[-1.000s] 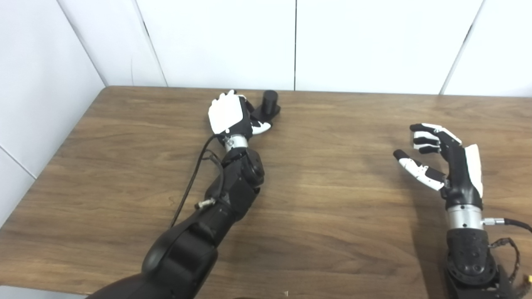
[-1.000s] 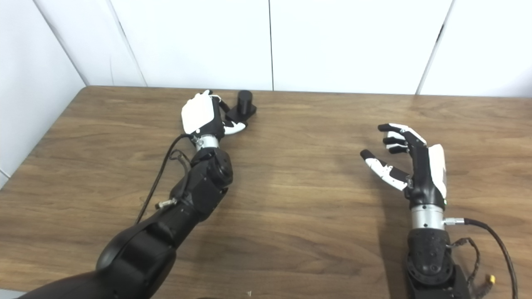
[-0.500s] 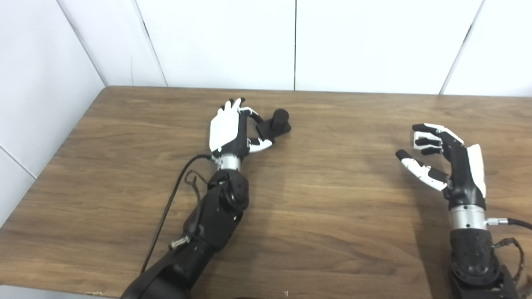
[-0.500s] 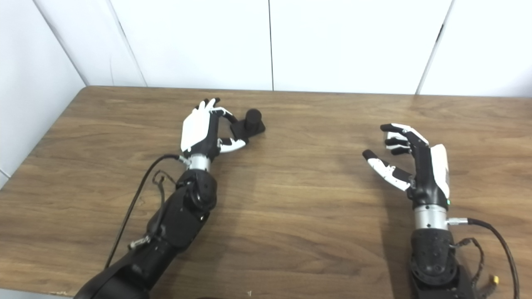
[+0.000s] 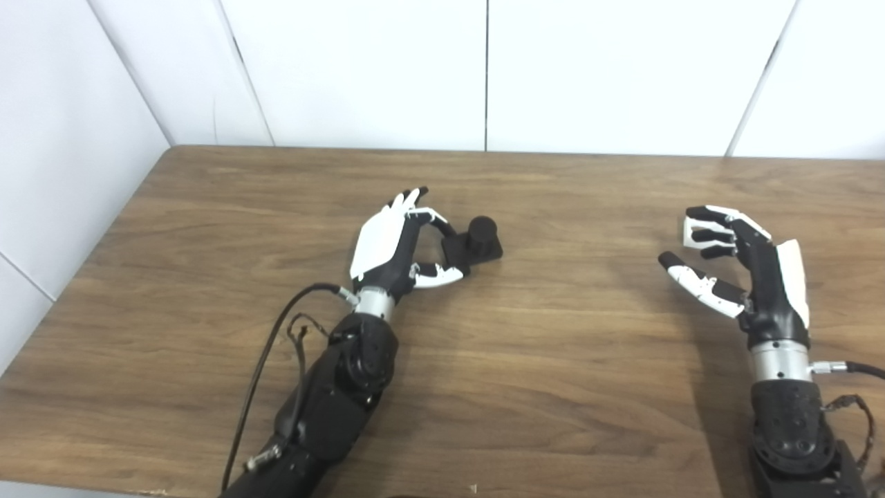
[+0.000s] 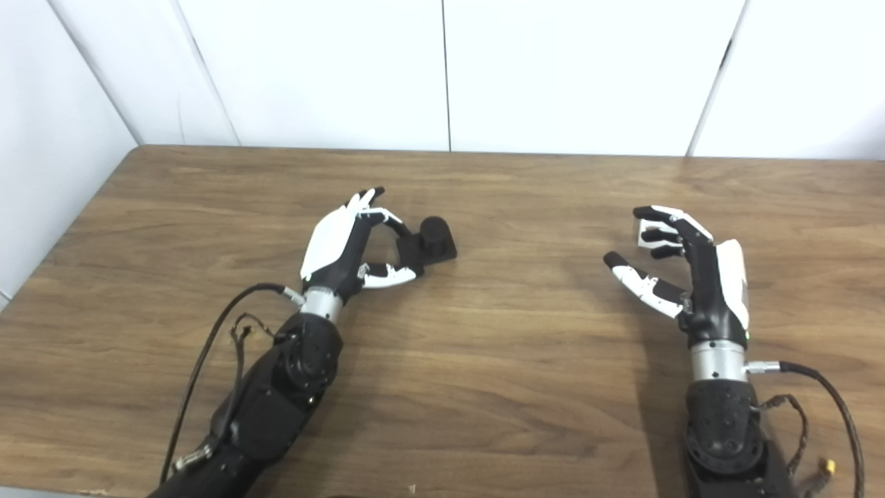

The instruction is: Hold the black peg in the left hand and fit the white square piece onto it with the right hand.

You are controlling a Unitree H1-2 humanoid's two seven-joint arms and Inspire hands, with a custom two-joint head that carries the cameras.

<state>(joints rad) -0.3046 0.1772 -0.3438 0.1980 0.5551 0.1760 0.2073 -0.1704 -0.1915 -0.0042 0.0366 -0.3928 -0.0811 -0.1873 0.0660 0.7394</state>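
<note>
Wood grain runs the length of the table (image 5: 567, 387), which sits pushed into a corner of white panelled walls (image 5: 359, 69). Two black-and-white robot arms come up from the near edge.

The left hand (image 5: 397, 245) is out over the middle-left of the tabletop, tilted so its white back faces up and to the left. Its fingers (image 5: 432, 216) curl over from above and its thumb (image 5: 435, 275) reaches in from below, pinching the near edge of the black peg (image 5: 478, 238). The peg is a short round post standing upright on a flat square base. The hold is on that base at its left side; the post itself stands clear of the fingers, just to their right. Whether the base is resting on the wood or lifted a little off it, I cannot tell from here. A black cable (image 5: 266, 373) loops along the left forearm down toward the table edge.

The right hand (image 6: 681, 266) is well apart from the peg, raised over the right side of the table with its palm turned toward the left. Its fingers (image 6: 660, 225) are bent but spread from the thumb (image 6: 632, 277), and the space between them holds nothing. A cable (image 6: 816, 398) trails off its wrist to the right.
</note>
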